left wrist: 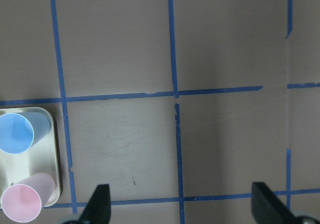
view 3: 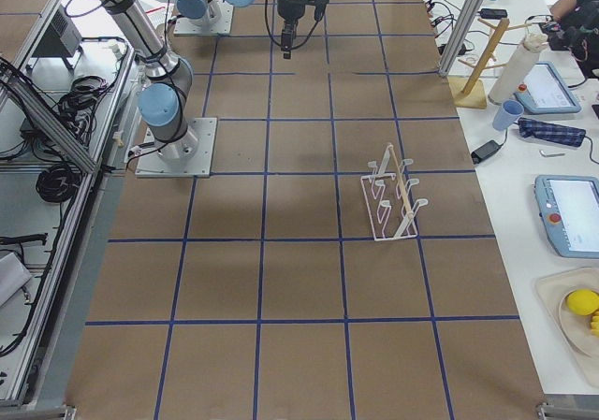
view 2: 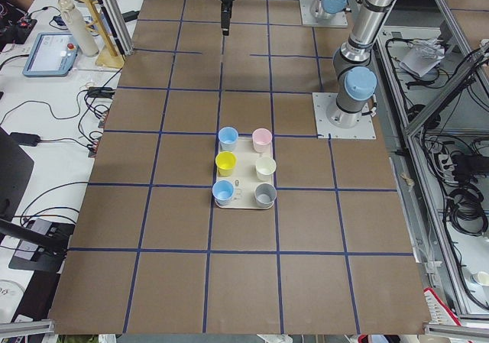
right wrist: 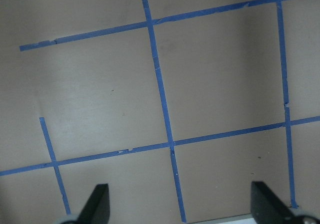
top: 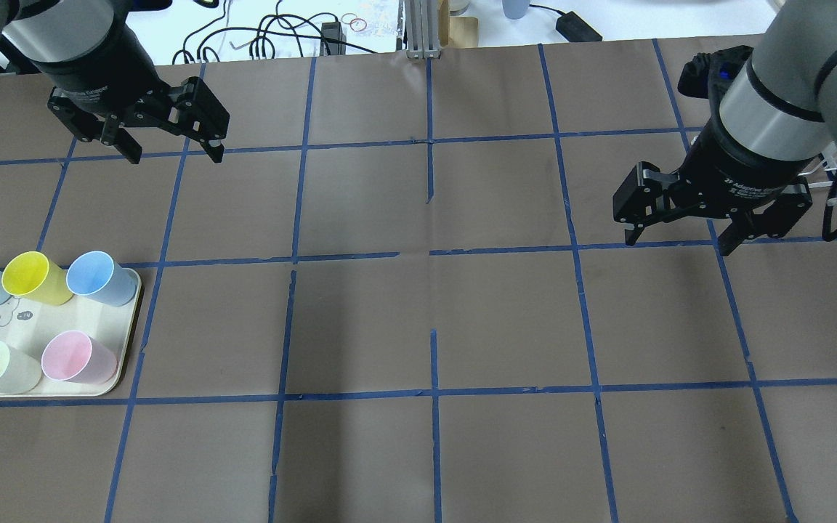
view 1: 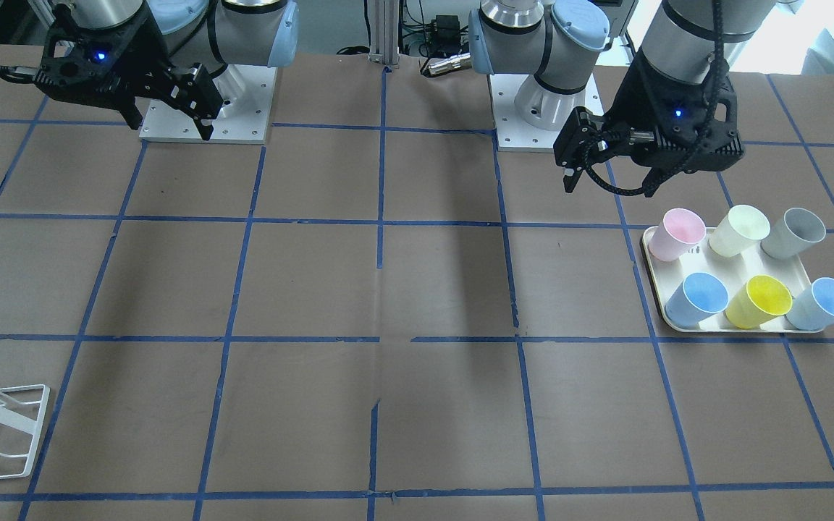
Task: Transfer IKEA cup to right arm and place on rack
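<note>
Here both claws hang open and empty above the brown surface (view 1: 417, 289). The left claw (view 1: 609, 184) has its fingers spread wide with nothing between them. The IKEA cup (view 1: 793, 233) stands upright lower down and off to that claw's outer side, well apart from the fingertips, on a cream tray (view 1: 722, 266). It is the end cup in the row on the claw's side of the tray: pink cup (view 1: 677, 233) closest to the claw, cream cup (view 1: 739, 230) next, and the grey one just beside that, farthest out. Beyond this row from the claw stand two light blue cups (view 1: 699, 298) with a yellow cup (view 1: 759, 300) between them.

The right claw (top: 678, 243) is likewise spread open, gripping nothing, over bare surface crossed by blue tape lines. The rack (view 3: 391, 203) stands on the surface well apart from the right claw, out beyond it and away from the robot's bases.
</note>
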{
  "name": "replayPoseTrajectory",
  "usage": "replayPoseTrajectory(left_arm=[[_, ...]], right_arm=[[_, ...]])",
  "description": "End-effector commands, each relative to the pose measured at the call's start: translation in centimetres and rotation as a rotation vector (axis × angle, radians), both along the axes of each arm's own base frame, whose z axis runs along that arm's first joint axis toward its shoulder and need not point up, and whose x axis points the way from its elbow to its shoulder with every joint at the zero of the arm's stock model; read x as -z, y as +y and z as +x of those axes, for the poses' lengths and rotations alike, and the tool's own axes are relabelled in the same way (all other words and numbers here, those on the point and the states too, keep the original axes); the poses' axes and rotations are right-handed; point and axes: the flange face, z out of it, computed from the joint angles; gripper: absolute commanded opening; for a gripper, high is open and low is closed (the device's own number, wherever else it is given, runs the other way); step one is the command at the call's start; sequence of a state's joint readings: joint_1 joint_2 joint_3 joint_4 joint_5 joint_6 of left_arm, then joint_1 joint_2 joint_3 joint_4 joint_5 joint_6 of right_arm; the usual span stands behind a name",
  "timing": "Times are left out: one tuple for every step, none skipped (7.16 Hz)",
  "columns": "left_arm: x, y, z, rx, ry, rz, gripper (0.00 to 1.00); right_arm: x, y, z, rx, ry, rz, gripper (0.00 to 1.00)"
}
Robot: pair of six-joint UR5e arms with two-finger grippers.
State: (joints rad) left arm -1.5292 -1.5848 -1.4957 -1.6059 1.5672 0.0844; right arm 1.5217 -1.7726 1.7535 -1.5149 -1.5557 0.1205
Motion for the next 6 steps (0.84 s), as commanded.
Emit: replayPoseTrajectory(left_arm=[[0.0,0.2,0.1,-0.001,0.0,0.005,1.0],[0.2,0.8,0.5,0.008,-0.005,0.011,1.0],[0.4,1.3,2.9,-0.018,-0.01,0.056,1.0],[0.7,0.8,10.2,-0.045,0.01,0.08,1.0],[1.2,1.1,16.8,-0.084,0.021,0.088,1.0],[2.6,1.6,22.8,-0.064,0.036,0.107,1.0]], right_arm=[[-0.7,0.0,0.1,-0.004,-0.01,-0.026,1.0],[-0.8,0.0,0.1,-0.005,-0.011,-0.031,1.0],[-0.9,0.1,0.1,0.001,-0.009,-0.033,1.0],[-0.9,0.1,0.2,0.006,-0.014,-0.033,1.0],[-0.9,0.1,0.1,0.004,-0.009,-0.034,1.0],[-0.9,0.1,0.2,0.004,-0.014,-0.033,1.0]])
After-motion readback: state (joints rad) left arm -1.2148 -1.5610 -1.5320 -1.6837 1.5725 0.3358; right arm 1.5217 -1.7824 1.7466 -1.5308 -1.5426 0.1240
